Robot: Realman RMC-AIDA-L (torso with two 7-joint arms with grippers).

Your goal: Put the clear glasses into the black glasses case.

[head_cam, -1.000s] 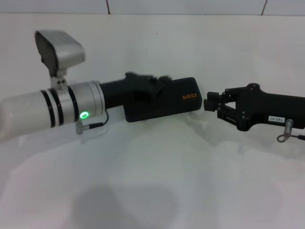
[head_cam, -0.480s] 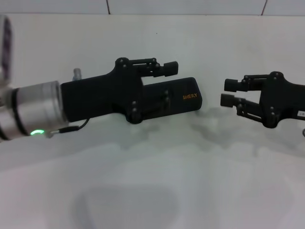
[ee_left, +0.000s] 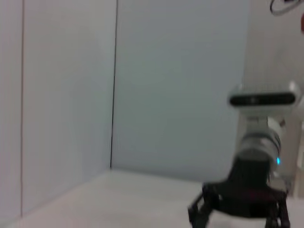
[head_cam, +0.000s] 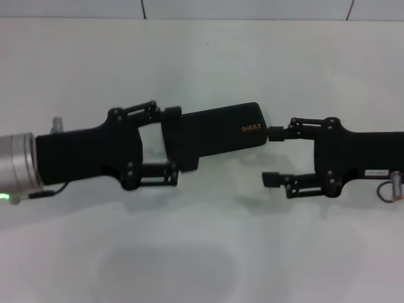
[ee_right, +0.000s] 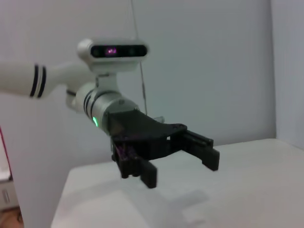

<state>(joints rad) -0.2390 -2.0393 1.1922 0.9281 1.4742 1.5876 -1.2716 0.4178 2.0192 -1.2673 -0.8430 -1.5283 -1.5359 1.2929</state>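
Observation:
The black glasses case [head_cam: 221,129] lies mid-table with its lid down and orange lettering near its right end. My left gripper [head_cam: 172,146] is open, and its fingers [head_cam: 165,114] show above and below the case's left end; I cannot tell its height over the case. My right gripper [head_cam: 273,156] is open just right of the case, its upper fingertip almost at the case's right end. The right wrist view shows the left gripper [ee_right: 183,172] open and empty above the table. The left wrist view shows the right gripper [ee_left: 239,219] farther off. The clear glasses do not show in any view.
The white table [head_cam: 202,252] runs back to a white tiled wall [head_cam: 252,7]. The left arm's silver wrist [head_cam: 16,167] enters from the left edge. The right arm [head_cam: 372,161] enters from the right edge.
The left arm has drawn back to the left and its gripper has turned. The right gripper has turned, spread wider, and moved left toward the case's right end.

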